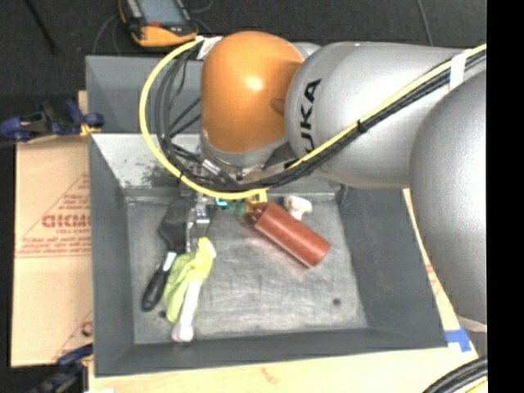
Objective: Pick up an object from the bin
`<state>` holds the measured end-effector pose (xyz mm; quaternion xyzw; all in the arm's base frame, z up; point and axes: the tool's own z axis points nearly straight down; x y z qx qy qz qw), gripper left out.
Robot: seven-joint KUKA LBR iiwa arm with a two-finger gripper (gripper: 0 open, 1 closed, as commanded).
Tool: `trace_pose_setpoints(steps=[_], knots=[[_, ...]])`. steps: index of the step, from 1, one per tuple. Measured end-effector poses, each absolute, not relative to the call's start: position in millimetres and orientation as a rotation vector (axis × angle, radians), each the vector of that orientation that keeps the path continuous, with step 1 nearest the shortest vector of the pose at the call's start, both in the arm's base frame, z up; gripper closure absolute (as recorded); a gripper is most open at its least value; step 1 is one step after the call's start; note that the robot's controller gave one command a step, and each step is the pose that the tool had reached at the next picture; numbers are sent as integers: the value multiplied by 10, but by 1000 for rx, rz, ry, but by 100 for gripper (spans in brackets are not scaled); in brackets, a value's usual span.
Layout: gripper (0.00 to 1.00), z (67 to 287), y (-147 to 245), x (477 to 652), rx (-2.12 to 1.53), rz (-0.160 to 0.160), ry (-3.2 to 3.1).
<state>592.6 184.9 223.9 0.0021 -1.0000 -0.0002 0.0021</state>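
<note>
My gripper (196,229) reaches down at the bin's left side, under the arm's orange cover. Its tip is right above the upper end of a yellow-green thing with a white handle (187,289), which lies lengthwise along the left of the floor. A black piece (173,223) sits just left of the gripper, and a thin black handle (154,287) lies beside the yellow-green thing. A red-brown cylinder (288,235) lies tilted to the gripper's right, with a small white piece (299,207) at its far side.
The arm and its cables cover the bin's back part. Bare grey floor stretches across the middle, front and right of the bin, between sloped walls.
</note>
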Motion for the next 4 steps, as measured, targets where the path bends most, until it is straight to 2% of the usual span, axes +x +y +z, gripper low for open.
trace_pose_setpoints(steps=[1, 2, 3, 4], knots=[[0, 2288, 1839, 5943, 1, -3, -3145], [0, 1854, 1991, 5839, -87, -5, -3150], [0, 1235, 2159, 5924, -105, -6, -3146], [0, 938, 2129, 5603, 197, -3, -3142]])
